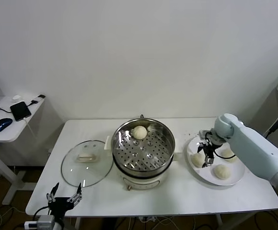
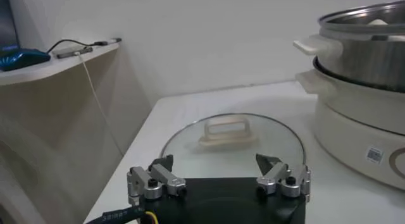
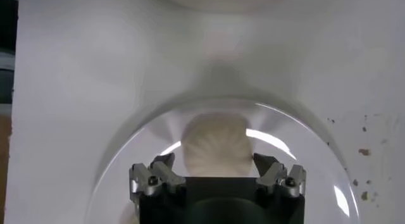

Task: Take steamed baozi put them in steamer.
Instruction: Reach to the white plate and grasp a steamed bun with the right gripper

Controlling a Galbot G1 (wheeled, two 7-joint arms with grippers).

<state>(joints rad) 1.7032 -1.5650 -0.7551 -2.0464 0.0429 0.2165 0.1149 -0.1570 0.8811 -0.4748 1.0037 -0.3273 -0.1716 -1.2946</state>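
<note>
Right arm reaches in from the right side of the head view, pale blue-white forearm angled down and inward, wrist bent so the right claw [image 1: 207, 154] points straight down. Its dark fingers stand spread apart; the right wrist view shows both fingertips [image 3: 163, 163] parted wide, nothing between them gripped. Left arm sits low at the near left edge of the head view, left claw [image 1: 64, 196] pointing forward, fingers likewise spread wide and holding nothing, level and idle.
</note>
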